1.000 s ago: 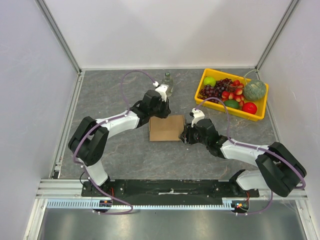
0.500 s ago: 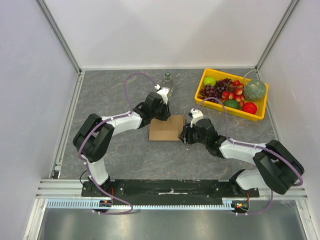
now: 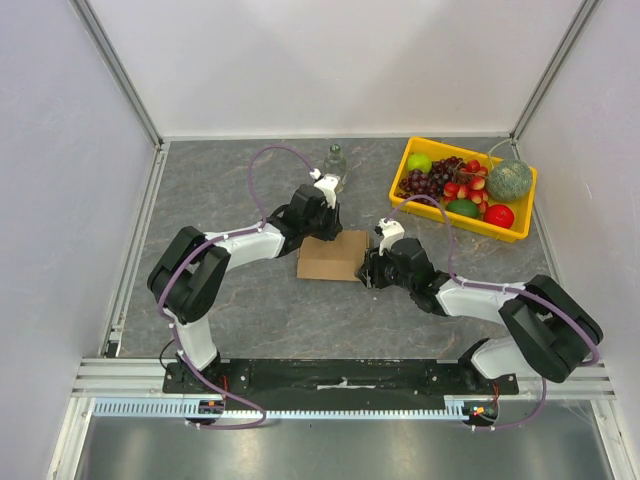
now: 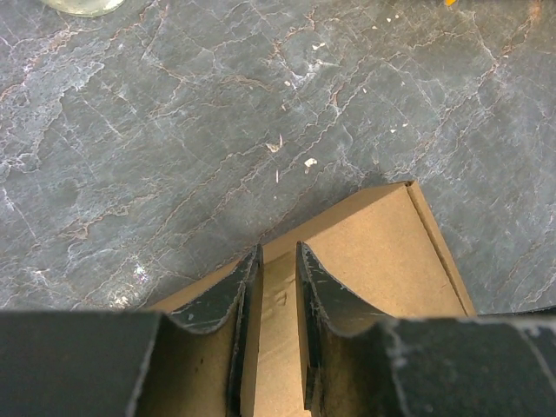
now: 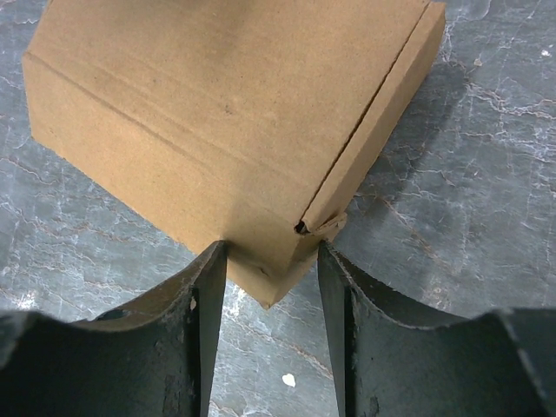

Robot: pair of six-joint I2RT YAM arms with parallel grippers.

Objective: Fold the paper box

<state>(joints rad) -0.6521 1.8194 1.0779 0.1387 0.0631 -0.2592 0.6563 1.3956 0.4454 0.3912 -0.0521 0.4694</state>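
Note:
The paper box [image 3: 330, 258] is a small closed brown carton lying flat mid-table. My left gripper [image 3: 325, 232] is at its far edge. In the left wrist view my left gripper [image 4: 278, 250] sits over the box top [image 4: 373, 261], its jaws a narrow gap apart with only the lid's surface showing between them. My right gripper [image 3: 368, 270] is at the box's right side. In the right wrist view my right gripper [image 5: 271, 248] straddles a corner of the box [image 5: 217, 104]. Both fingers touch the corner, beside a crumpled tab [image 5: 326, 224].
A yellow tray [image 3: 455, 219] of fruit stands at the back right. A clear glass bottle [image 3: 337, 160] stands just beyond my left gripper; its base shows in the left wrist view [image 4: 82, 7]. Metal frame posts and white walls bound the table.
My left gripper has come down and nearer onto the box's far edge, and the left elbow has swung in. The box has shifted slightly left. My right gripper stays on the corner.

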